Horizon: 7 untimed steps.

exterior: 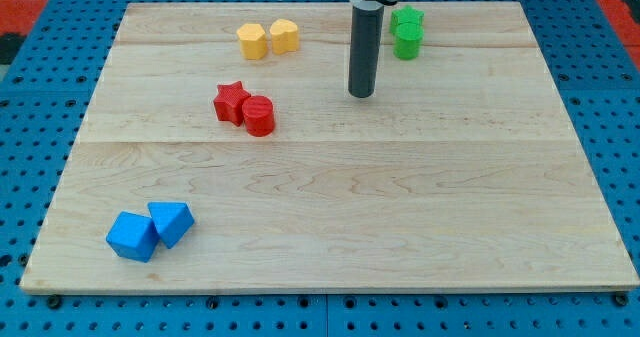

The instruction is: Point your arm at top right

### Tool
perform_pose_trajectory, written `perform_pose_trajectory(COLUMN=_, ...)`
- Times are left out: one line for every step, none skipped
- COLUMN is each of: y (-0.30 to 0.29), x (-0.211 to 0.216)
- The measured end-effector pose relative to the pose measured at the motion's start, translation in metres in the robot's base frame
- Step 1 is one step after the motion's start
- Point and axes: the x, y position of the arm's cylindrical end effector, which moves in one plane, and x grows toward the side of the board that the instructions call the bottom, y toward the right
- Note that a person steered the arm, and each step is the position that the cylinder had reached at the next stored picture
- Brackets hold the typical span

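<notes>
My tip point(361, 93) stands on the wooden board point(400, 217) in its upper middle. It is below and left of two green blocks: a green star point(407, 19) and a green cylinder point(407, 43) just under it. The tip is apart from them. Two yellow blocks, a pentagon-like one point(252, 41) and another point(285, 36), lie to the tip's upper left. A red star point(232, 103) and a red cylinder point(259, 115) touch each other to the tip's left.
Two blue blocks, a cube-like one point(132, 236) and a wedge-like one point(171, 223), sit near the board's bottom left corner. A blue pegboard surface point(620, 127) surrounds the board.
</notes>
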Motion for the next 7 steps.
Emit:
perform_pose_trajectory(y=0.033, x=0.001)
perform_pose_trajectory(y=0.044, x=0.001)
perform_pose_trajectory(y=0.047, x=-0.007)
perform_pose_trajectory(y=0.091, x=-0.020)
perform_pose_trajectory(y=0.140, x=-0.038)
perform_pose_trajectory(y=0.149, x=-0.064)
perform_pose_trajectory(y=0.151, x=-0.085)
